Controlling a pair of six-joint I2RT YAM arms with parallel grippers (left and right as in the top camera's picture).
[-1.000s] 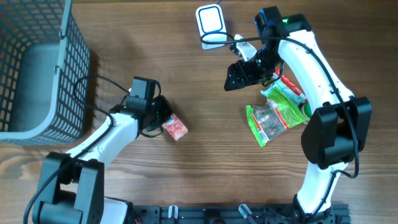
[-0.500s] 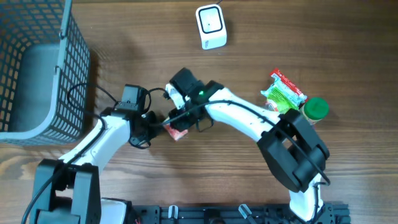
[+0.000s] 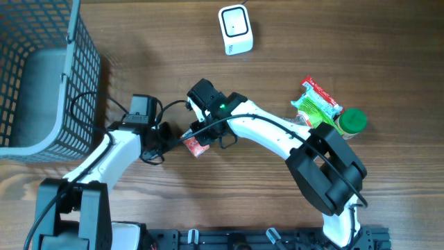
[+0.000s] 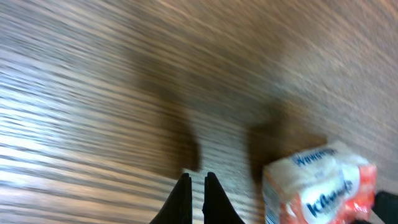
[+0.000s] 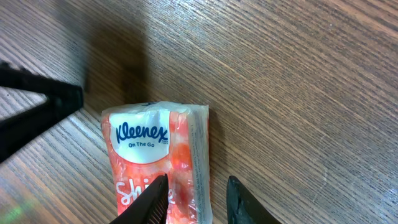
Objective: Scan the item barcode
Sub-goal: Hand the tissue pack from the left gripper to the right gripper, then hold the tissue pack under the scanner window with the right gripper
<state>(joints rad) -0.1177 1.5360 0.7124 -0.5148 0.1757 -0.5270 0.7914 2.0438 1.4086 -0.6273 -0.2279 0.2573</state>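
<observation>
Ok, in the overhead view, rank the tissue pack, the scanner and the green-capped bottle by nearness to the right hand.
1. The tissue pack, at the right hand, mid-table.
2. The scanner, toward the table's far edge.
3. The green-capped bottle, off to the right.

Free tabletop [image 3: 173,55] between scanner [image 3: 234,29] and basket [image 3: 41,76]

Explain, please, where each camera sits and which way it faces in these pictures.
Overhead: above the table, looking straight down; the left arm, right arm, tissue pack, scanner and basket show.
Left wrist: low over the wood, looking along its shut left gripper; the tissue pack lies off to the right.
Right wrist: looking down past the right gripper, open astride the pack's edge.
Shared: all three views show the tissue pack.
</observation>
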